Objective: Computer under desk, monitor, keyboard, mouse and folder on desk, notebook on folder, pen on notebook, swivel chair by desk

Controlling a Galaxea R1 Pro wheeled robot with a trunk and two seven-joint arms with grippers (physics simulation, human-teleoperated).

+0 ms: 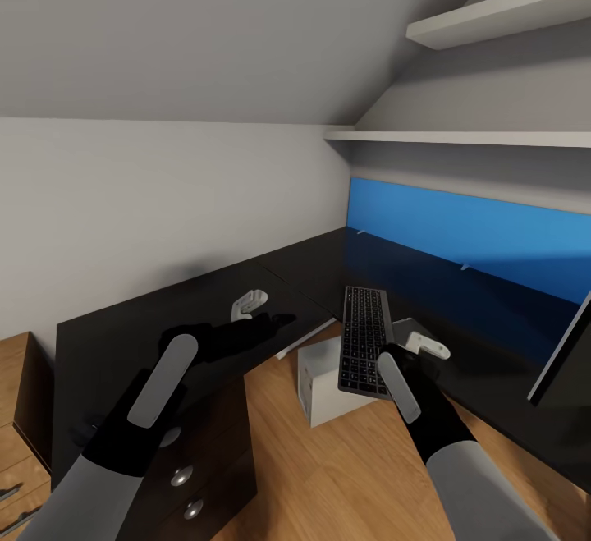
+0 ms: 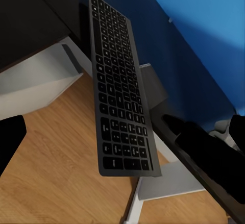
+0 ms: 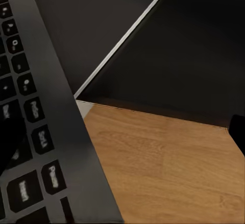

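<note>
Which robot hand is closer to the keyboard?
The right. The right gripper grips the keyboard at its near right corner. The left gripper is off to its left, above the desk.

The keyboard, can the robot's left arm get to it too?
Probably yes. The keyboard hangs over the desk edge, held by the right gripper. The left gripper sits nearby with the desk edge and the white box between them.

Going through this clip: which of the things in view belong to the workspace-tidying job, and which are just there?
Job: keyboard, desk, computer on the floor, monitor at the desk's edge of view, notebook on the desk.

Just there: wall shelves, wood cabinet.
</note>
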